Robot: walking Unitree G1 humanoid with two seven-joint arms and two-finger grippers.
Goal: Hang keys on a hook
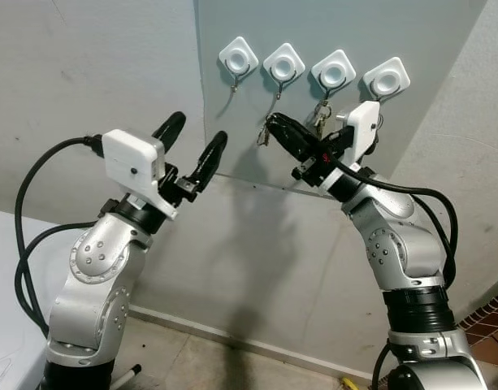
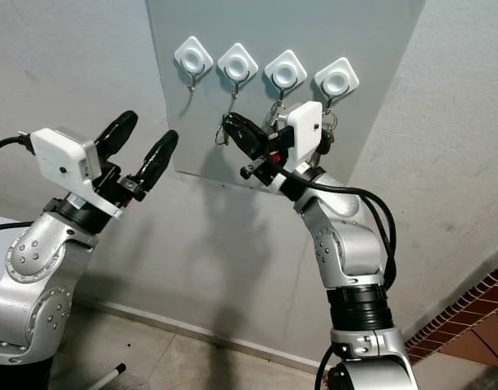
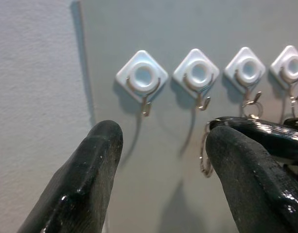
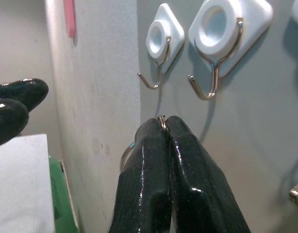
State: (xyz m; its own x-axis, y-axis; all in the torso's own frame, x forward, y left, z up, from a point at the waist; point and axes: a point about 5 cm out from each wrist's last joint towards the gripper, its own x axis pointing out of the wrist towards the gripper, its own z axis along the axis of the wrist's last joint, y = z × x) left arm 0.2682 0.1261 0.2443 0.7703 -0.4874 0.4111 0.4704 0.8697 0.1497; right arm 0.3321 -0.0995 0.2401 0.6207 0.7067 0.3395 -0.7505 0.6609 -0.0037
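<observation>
Down at the bottom of the head views, a thin white stick [image 1: 128, 373] lies on the grey floor [image 1: 200, 361]. Two silver arms reach up from there toward the wall.

On the robot's left side, the left gripper [image 1: 193, 147] is held up in front of the wall, a little lower than the hooks. Its two long black fingers [image 3: 85, 184] are spread wide apart, with nothing between them.

On the other side, the right gripper [image 1: 270, 127] points at the grey board [image 1: 330, 24], just below the second hook from the left. Its black fingers are squeezed tight together. They pinch a thin round metal key ring [image 4: 161, 121] at their very tips, and part of the ring pokes out beside them. The ring is near the hooks but is not on any of them.

Farther back, four white diamond-shaped wall hooks with bent metal wire [image 1: 283, 62] sit in a row on the board. A bunch of metal keys [image 1: 320, 116] hangs under the third hook, right behind the right gripper's wrist.
</observation>
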